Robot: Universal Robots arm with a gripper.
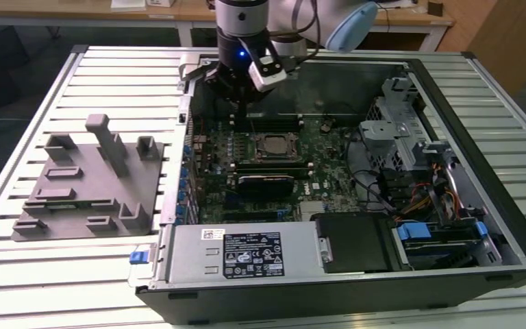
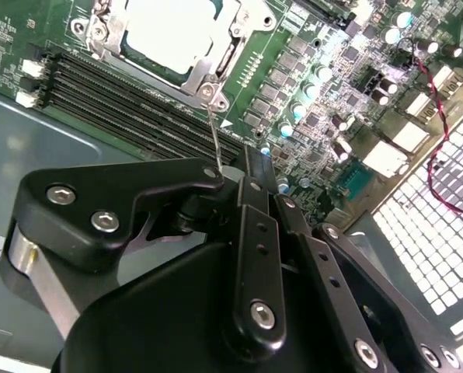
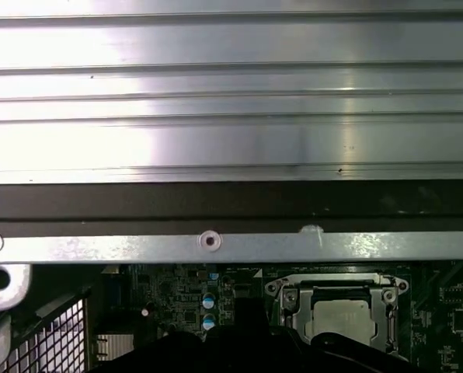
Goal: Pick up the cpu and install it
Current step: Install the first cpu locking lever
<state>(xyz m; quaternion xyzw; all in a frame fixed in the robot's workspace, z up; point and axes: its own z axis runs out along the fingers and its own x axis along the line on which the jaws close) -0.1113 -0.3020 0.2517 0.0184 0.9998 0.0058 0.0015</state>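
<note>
cpu (image 2: 173,31): already sitting in the motherboard socket, pale top up, so it looks seated rather than carried. In the exterior view it's at about 10 o'clock from the case's middle.
claw (image 2: 251,167): fingers pinched narrow, nothing in them, just over the socket lever (image 2: 216,132), probably lined up to work that latch.
case (image 1: 482,267): lying open-side up on the slatted worktop (image 1: 53,274), so the arm gets straight-down access.
grey fixture (image 1: 85,181): at 9 o'clock from the case.
</note>
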